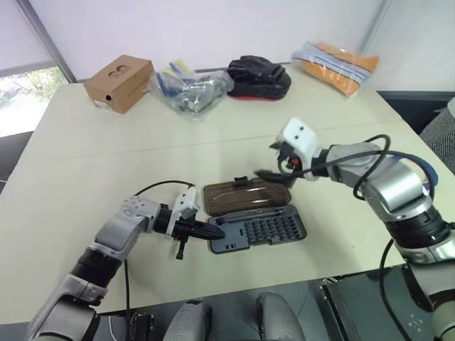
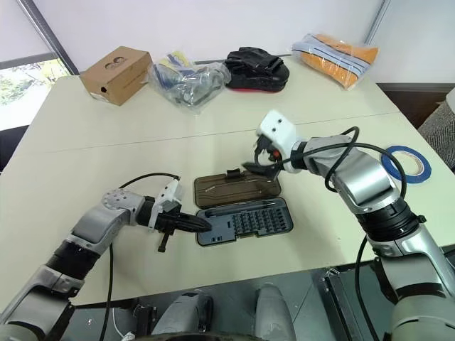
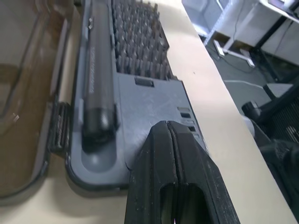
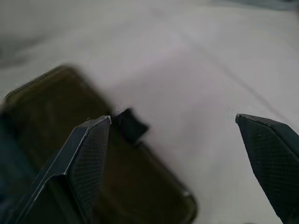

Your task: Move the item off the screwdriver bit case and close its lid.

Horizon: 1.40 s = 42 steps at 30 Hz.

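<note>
The screwdriver bit case [image 1: 259,231] lies open in the middle of the table, with rows of bits showing in its dark base. Its smoky-brown lid [image 1: 242,195] lies flat on the far side, latch tab [image 4: 130,123] at the far edge. My left gripper [image 1: 213,231] is shut and empty, its tip at the left end of the case base [image 3: 140,88]. My right gripper [image 2: 257,168] hovers open over the lid's far right edge, near the tab. The item, a blue tape ring [image 2: 407,163], lies on the table to the right of the case, beyond my right arm.
Along the table's far edge sit a cardboard box [image 1: 119,82], a clear plastic bag of parts [image 1: 190,91], a black pouch with red trim [image 1: 258,77] and an orange package [image 1: 334,64]. The table's front edge runs just below the case.
</note>
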Tool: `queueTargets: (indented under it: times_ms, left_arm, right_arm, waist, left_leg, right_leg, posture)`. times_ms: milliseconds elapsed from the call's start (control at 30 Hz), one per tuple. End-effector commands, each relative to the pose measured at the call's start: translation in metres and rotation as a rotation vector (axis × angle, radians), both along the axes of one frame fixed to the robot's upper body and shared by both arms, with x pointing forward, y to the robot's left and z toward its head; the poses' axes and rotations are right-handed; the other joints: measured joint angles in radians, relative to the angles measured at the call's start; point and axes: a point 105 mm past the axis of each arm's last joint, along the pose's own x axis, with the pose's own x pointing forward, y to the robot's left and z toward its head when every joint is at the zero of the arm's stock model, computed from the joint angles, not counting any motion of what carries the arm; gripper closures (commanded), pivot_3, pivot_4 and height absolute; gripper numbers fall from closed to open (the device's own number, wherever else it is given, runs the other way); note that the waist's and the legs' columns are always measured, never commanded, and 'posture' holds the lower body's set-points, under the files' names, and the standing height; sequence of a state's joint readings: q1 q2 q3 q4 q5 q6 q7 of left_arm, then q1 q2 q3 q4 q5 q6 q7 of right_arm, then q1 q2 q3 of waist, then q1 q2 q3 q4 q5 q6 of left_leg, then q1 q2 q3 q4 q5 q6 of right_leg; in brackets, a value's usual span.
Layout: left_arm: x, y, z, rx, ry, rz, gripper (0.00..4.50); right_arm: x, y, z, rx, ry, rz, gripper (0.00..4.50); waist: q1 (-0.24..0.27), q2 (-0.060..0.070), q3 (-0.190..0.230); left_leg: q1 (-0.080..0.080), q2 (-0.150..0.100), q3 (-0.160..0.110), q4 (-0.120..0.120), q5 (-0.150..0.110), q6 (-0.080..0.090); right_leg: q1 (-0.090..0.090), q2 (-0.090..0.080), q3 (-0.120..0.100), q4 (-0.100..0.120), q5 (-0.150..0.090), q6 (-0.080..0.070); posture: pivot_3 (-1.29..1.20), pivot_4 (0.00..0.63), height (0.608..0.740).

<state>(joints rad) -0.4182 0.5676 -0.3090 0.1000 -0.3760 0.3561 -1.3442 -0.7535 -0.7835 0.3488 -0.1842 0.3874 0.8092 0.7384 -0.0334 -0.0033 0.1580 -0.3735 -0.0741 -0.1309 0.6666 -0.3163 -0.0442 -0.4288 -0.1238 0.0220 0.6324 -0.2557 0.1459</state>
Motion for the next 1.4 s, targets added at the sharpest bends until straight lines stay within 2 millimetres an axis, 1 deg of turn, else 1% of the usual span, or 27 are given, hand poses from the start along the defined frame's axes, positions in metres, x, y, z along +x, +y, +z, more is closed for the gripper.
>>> queueTargets:
  times_ms: [33, 133, 233, 333, 433, 567, 733, 1067, 1167, 1200, 1233, 1300, 1400]
  left_arm:
    - [0.005, 0.008, -0.016, 0.064, 0.010, 0.059, 4.50]
    - [0.005, 0.007, -0.016, 0.061, 0.005, 0.067, 4.50]
    - [0.003, 0.007, -0.016, 0.056, 0.000, 0.070, 4.50]
    - [0.002, 0.007, -0.014, 0.053, -0.004, 0.077, 4.50]
    - [0.003, 0.008, -0.013, 0.051, -0.013, 0.088, 4.50]
    - [0.005, 0.008, -0.010, 0.047, -0.023, 0.102, 4.50]
    - [0.007, 0.008, -0.008, 0.041, -0.030, 0.119, 4.50]
    - [0.009, 0.007, -0.007, 0.034, -0.042, 0.136, 4.50]
    - [0.010, 0.007, -0.005, 0.028, -0.048, 0.148, 4.50]
    - [0.011, 0.007, -0.005, 0.026, -0.050, 0.152, 4.50]
    - [0.012, 0.007, -0.004, 0.024, -0.055, 0.157, 4.50]
    - [0.013, 0.007, -0.002, 0.018, -0.061, 0.168, 4.50]
    - [0.016, 0.007, -0.001, 0.013, -0.070, 0.183, 4.50]
  right_arm:
    - [0.015, 0.002, -0.002, -0.003, 0.004, 0.016, 0.05]
    - [0.033, 0.000, -0.015, -0.014, 0.028, -0.008, 0.05]
    - [0.051, -0.004, -0.021, -0.028, 0.025, -0.045, 0.05]
    - [0.059, -0.010, -0.028, -0.047, 0.050, -0.049, 0.05]
    - [0.062, -0.019, -0.038, -0.074, 0.085, -0.046, 0.05]
    - [0.061, -0.024, -0.048, -0.104, 0.119, -0.035, 0.05]
    - [0.054, -0.017, -0.051, -0.106, 0.134, 0.015, 0.05]
    - [0.056, -0.011, -0.063, -0.133, 0.147, 0.043, 0.05]
    - [0.056, -0.014, -0.070, -0.167, 0.155, 0.052, 0.86]
    - [0.056, -0.014, -0.073, -0.177, 0.161, 0.057, 1.37]
    - [0.054, -0.015, -0.075, -0.186, 0.170, 0.066, 1.71]
    - [0.052, -0.016, -0.079, -0.203, 0.183, 0.082, 2.80]
    - [0.049, -0.019, -0.086, -0.243, 0.193, 0.101, 4.18]
  waist:
    - [-0.002, 0.000, 0.000]
    - [0.000, 0.000, 0.000]
    - [0.000, 0.000, 0.000]
    - [0.000, 0.000, 0.000]
    - [0.000, 0.000, 0.000]
    - [-0.002, 0.000, 0.000]
    - [-0.003, 0.000, 0.000]
    - [-0.006, 0.000, -0.001]
    - [-0.008, 0.001, -0.001]
    - [-0.008, 0.001, -0.001]
    - [-0.008, 0.001, -0.001]
    - [-0.009, 0.000, -0.001]
    - [-0.009, -0.001, -0.005]
  left_leg:
    - [0.000, 0.000, 0.000, 0.000, 0.000, 0.000]
    - [0.001, 0.000, 0.000, 0.001, 0.000, 0.000]
    - [0.001, 0.000, -0.001, 0.001, 0.000, 0.000]
    - [0.001, 0.000, -0.001, 0.000, 0.001, -0.001]
    - [0.001, 0.000, -0.001, 0.000, 0.001, -0.001]
    - [0.001, 0.000, -0.001, 0.000, 0.001, -0.001]
    - [0.001, 0.000, -0.002, 0.000, 0.001, -0.001]
    - [0.001, 0.000, -0.002, 0.000, 0.001, -0.001]
    - [0.001, 0.000, -0.002, 0.000, 0.001, -0.001]
    - [0.002, 0.000, -0.002, 0.000, 0.001, -0.001]
    - [0.002, 0.000, -0.002, 0.000, 0.001, -0.001]
    - [0.002, 0.000, -0.002, 0.001, 0.001, -0.002]
    - [0.002, 0.000, -0.002, 0.001, 0.001, -0.002]
  right_leg:
    - [0.000, 0.000, 0.000, 0.000, 0.000, 0.000]
    - [0.001, 0.000, 0.000, 0.000, 0.000, 0.000]
    - [0.001, 0.000, 0.000, 0.000, 0.000, 0.000]
    - [0.001, 0.000, 0.000, 0.000, 0.000, 0.000]
    - [0.001, 0.000, 0.000, 0.000, 0.000, 0.000]
    - [0.001, 0.000, 0.000, 0.000, 0.000, 0.000]
    - [0.001, 0.000, 0.000, 0.000, 0.000, 0.000]
    - [0.001, 0.000, 0.000, 0.001, 0.000, 0.000]
    - [0.001, 0.000, 0.000, 0.001, 0.000, 0.000]
    - [0.001, 0.000, 0.000, 0.001, 0.000, 0.000]
    - [0.001, 0.000, 0.000, 0.001, 0.000, 0.000]
    - [0.002, 0.000, 0.000, 0.001, 0.000, 0.000]
    - [0.002, 0.000, 0.000, 0.001, 0.000, 0.000]
  posture:
    - [0.00, 0.150, 0.740]
    - [0.00, 0.150, 0.740]
    - [0.00, 0.150, 0.740]
    - [0.00, 0.150, 0.740]
    - [0.00, 0.150, 0.740]
    - [0.00, 0.150, 0.740]
    - [0.00, 0.150, 0.740]
    - [0.00, 0.150, 0.740]
    - [0.00, 0.150, 0.740]
    - [0.00, 0.150, 0.740]
    - [0.00, 0.150, 0.740]
    - [0.00, 0.150, 0.740]
    - [0.00, 0.150, 0.740]
